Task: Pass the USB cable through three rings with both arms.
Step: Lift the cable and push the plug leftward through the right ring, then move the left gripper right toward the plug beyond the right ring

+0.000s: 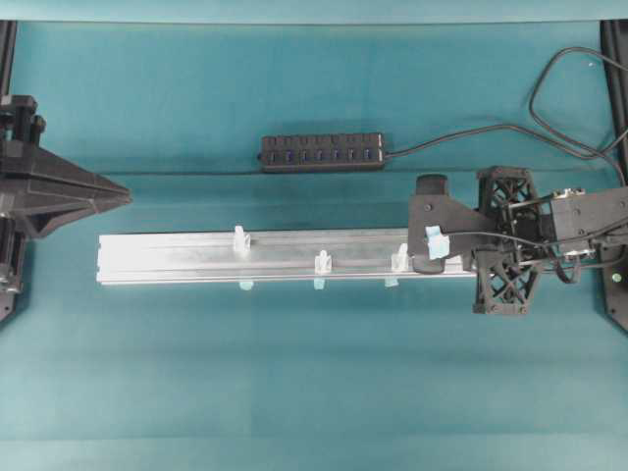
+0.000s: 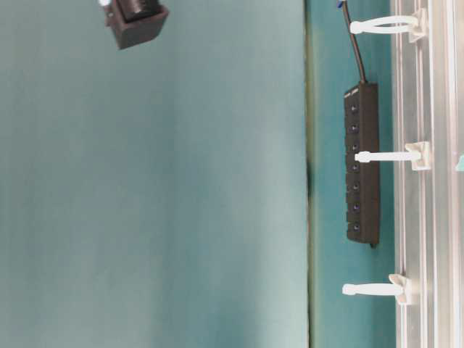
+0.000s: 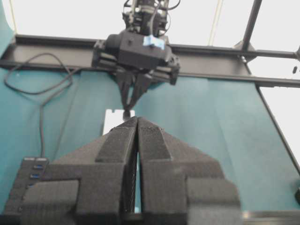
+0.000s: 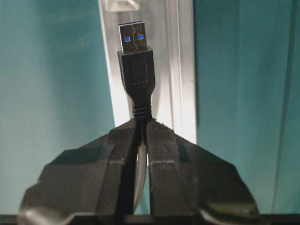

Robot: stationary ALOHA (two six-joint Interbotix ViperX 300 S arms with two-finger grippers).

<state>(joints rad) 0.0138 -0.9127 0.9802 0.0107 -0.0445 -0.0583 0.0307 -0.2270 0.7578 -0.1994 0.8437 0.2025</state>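
My left gripper [image 1: 126, 195] is pressed closed on nothing, high up by the rail's left end, left of its three rings [image 1: 321, 263]. My right gripper [image 4: 140, 125] is clamped on the USB cable [image 4: 136, 75] just behind its black plug, blue-tongued metal tip pointing along the rail toward the nearest ring, open teal cloth [image 1: 314, 383] either side.

Brushed silver metal rail [image 1: 196, 257], translucent plastic rings [image 2: 380, 156], matt teal cloth [image 1: 294, 392].
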